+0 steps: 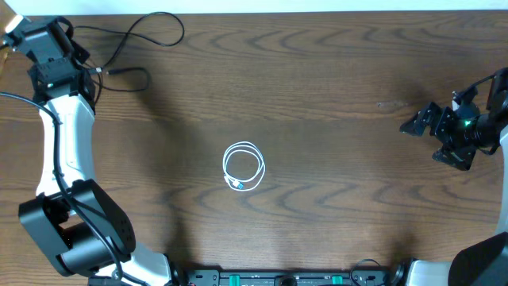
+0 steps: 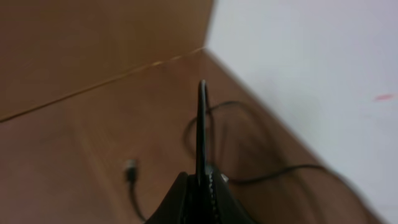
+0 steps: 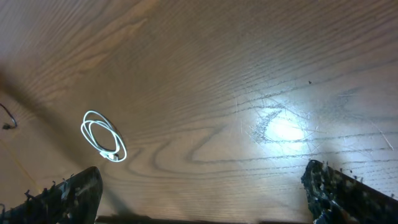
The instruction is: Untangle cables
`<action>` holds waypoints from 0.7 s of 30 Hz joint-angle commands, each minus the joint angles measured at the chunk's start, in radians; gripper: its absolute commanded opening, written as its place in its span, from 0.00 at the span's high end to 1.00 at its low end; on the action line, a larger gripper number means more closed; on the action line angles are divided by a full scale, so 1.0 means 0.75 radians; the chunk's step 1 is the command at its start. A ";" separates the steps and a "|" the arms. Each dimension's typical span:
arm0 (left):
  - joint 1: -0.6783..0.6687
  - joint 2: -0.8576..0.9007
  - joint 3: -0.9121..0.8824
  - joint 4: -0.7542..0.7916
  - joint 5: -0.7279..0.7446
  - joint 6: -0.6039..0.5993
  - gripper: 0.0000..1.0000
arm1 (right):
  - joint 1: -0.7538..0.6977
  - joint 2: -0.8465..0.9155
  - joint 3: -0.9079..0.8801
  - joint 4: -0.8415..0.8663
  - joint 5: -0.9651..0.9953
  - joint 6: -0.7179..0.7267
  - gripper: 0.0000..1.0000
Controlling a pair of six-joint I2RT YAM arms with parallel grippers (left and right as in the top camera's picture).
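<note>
White coiled cable [image 1: 244, 167] lies flat at the middle of the table [image 1: 333, 79], slightly nearer the right gripper [image 3: 205, 186] (jaws wide, empty), off to its left. Left gripper [image 2: 202, 93] is pressed closed at the far corner beside the black cables [image 2: 130, 171]; any hold unclear

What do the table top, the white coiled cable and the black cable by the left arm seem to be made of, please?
The table top looks like wood or wood-grain laminate, semi-gloss: the right wrist view shows a bright glare patch. The white coiled cable seems smooth and plastic-jacketed, holding its loops. The black cable is probably matte rubbery plastic, though blurred.
</note>
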 commanded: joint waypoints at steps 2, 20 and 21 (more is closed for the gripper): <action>0.020 0.009 0.015 -0.063 -0.307 -0.017 0.93 | -0.003 -0.017 0.006 0.003 -0.007 -0.019 0.01; 0.153 0.070 -0.003 -0.306 -0.069 -0.090 0.92 | -0.003 -0.017 0.006 0.011 -0.007 -0.019 0.01; 0.153 0.074 -0.011 -0.306 -0.031 -0.091 0.92 | -0.003 -0.017 0.006 0.010 -0.007 -0.019 0.01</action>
